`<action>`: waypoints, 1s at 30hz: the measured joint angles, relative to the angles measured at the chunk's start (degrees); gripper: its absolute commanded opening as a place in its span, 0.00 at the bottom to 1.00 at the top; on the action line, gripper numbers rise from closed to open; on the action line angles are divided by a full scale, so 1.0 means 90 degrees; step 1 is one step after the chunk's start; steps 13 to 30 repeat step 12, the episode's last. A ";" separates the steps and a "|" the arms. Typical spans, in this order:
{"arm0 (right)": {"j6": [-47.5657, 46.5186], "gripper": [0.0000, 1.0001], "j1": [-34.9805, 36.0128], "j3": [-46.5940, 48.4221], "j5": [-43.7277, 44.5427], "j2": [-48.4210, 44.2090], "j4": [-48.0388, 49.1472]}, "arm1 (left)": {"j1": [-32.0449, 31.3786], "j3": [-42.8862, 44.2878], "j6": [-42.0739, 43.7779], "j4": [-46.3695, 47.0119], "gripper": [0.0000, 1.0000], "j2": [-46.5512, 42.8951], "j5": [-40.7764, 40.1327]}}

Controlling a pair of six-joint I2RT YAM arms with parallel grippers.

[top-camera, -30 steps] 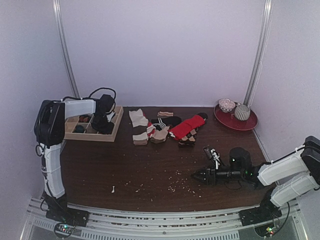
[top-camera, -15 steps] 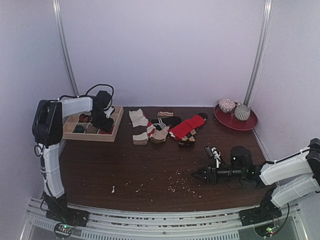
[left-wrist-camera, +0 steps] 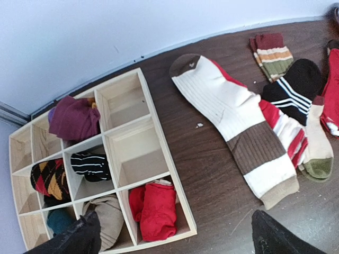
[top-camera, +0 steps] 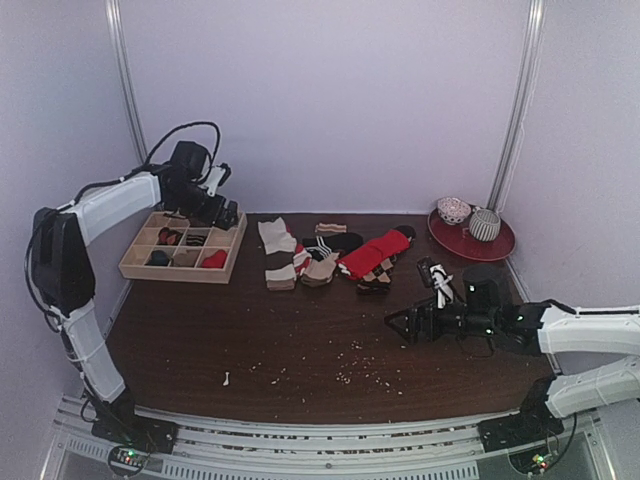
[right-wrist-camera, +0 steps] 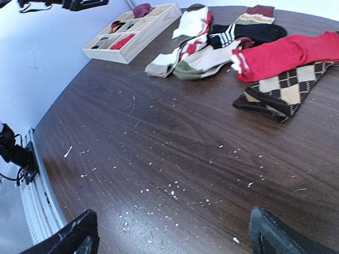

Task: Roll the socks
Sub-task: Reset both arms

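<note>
Top external view: left gripper [top-camera: 221,211] hangs above the far right end of the pale wooden compartment tray [top-camera: 170,276], touching nothing. Left wrist view: its fingers [left-wrist-camera: 74,238] stand wide apart and empty. The bright red sock bundle [left-wrist-camera: 153,209], cream at one edge, sits in the tray's near right corner compartment. The light tan-brown sock bundle [left-wrist-camera: 108,226] is in the compartment just beside it. Right gripper [top-camera: 402,322] is low over the dark brown wooden table [top-camera: 200,330], fingers spread wide, holding nothing, well apart from the loose pile of mixed socks [top-camera: 320,258] farther back.
</note>
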 measured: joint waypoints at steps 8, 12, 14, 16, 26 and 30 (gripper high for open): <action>0.0270 1.00 -0.0002 0.0454 0.1868 -0.0942 -0.0991 | 0.0000 -0.1341 0.0053 0.1032 0.98 -0.1409 0.0175; 0.0678 1.00 -0.0007 0.0544 0.2999 -0.1243 -0.1389 | 0.0000 -0.1848 0.0063 0.1571 0.98 -0.1717 0.0306; 0.0678 1.00 -0.0007 0.0544 0.2999 -0.1243 -0.1389 | 0.0000 -0.1848 0.0063 0.1571 0.98 -0.1717 0.0306; 0.0678 1.00 -0.0007 0.0544 0.2999 -0.1243 -0.1389 | 0.0000 -0.1848 0.0063 0.1571 0.98 -0.1717 0.0306; 0.0678 1.00 -0.0007 0.0544 0.2999 -0.1243 -0.1389 | 0.0000 -0.1848 0.0063 0.1571 0.98 -0.1717 0.0306; 0.0678 1.00 -0.0007 0.0544 0.2999 -0.1243 -0.1389 | 0.0000 -0.1848 0.0063 0.1571 0.98 -0.1717 0.0306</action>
